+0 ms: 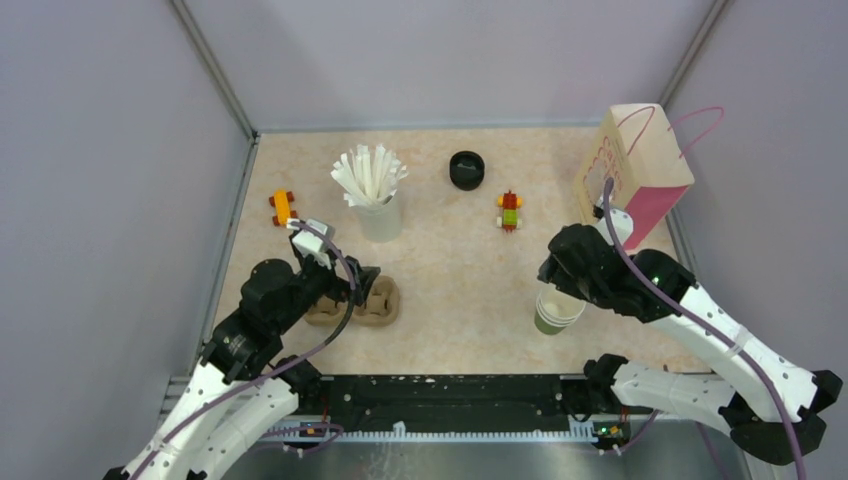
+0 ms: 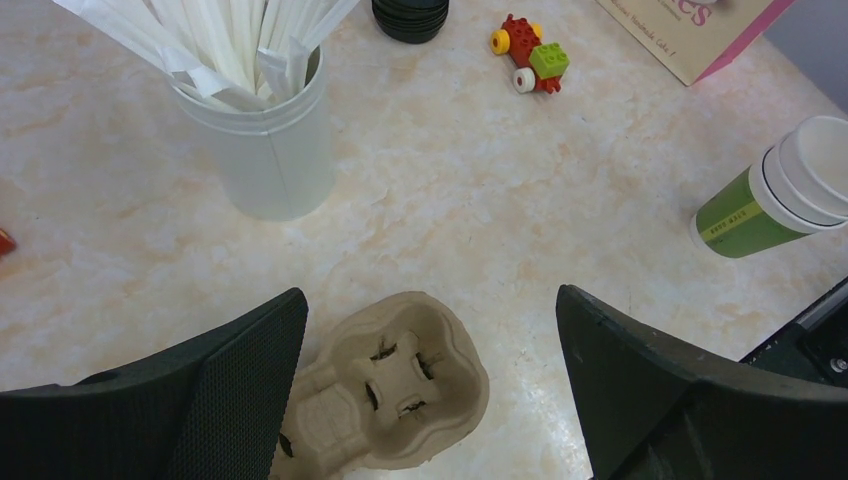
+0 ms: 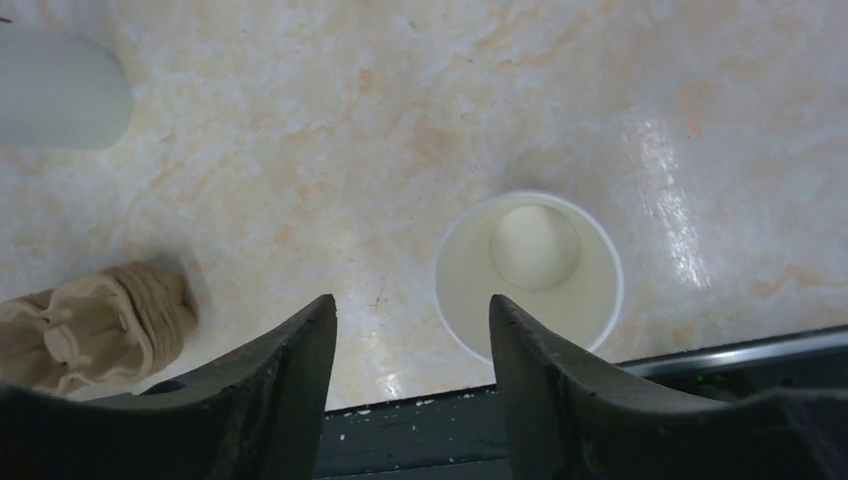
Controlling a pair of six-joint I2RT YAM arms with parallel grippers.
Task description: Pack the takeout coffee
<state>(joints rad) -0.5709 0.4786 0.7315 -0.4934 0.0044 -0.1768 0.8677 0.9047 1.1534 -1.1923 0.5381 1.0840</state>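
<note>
The takeout coffee with its black lid is out of view. A stack of green-sided paper cups (image 1: pixel 556 312) (image 2: pixel 748 210) stands uncovered near the table's front right, its white inside (image 3: pixel 530 270) empty. My right gripper (image 3: pixel 410 300) (image 1: pixel 556 276) hovers open just above it, with the jaws over bare table at the top cup's left rim and the right finger overlapping that rim. My left gripper (image 2: pixel 430 295) (image 1: pixel 362 282) is wide open above a stack of brown pulp cup carriers (image 2: pixel 400 385) (image 1: pixel 378 300) (image 3: pixel 90 320), which lies flat between and below its fingers, untouched.
A white cup of straws (image 1: pixel 375 205) (image 2: pixel 270 150) stands behind the carriers. A stack of black round lids (image 1: pixel 467 170) (image 2: pixel 410 15) sits at the back centre. A pink and tan paper bag (image 1: pixel 640 170) stands back right. Two brick toys (image 1: pixel 510 211) (image 1: pixel 283 207) lie on the table.
</note>
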